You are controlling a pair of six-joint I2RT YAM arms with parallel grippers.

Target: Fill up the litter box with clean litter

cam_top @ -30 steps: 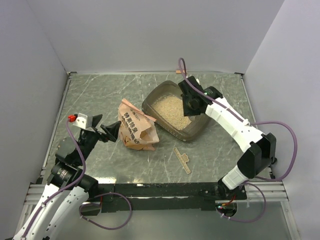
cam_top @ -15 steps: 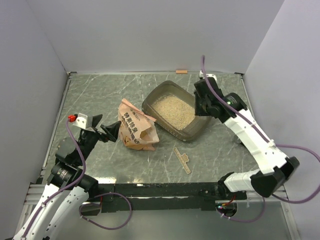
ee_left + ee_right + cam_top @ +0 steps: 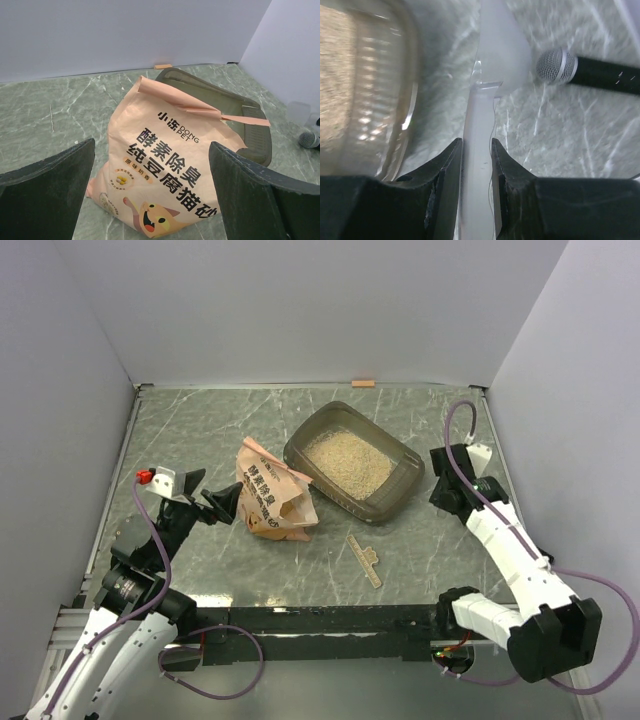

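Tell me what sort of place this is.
Probably a robot test cell, not a home: plain white walls box in a marbled table, the left arm and right arm are bolted to a metal rail at its near edge, and a microphone lies near the litter box.

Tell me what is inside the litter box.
Pale beige litter lies inside the litter box, spread across its floor. Nothing else shows in it. The floor beneath the granules is covered and cannot be seen.
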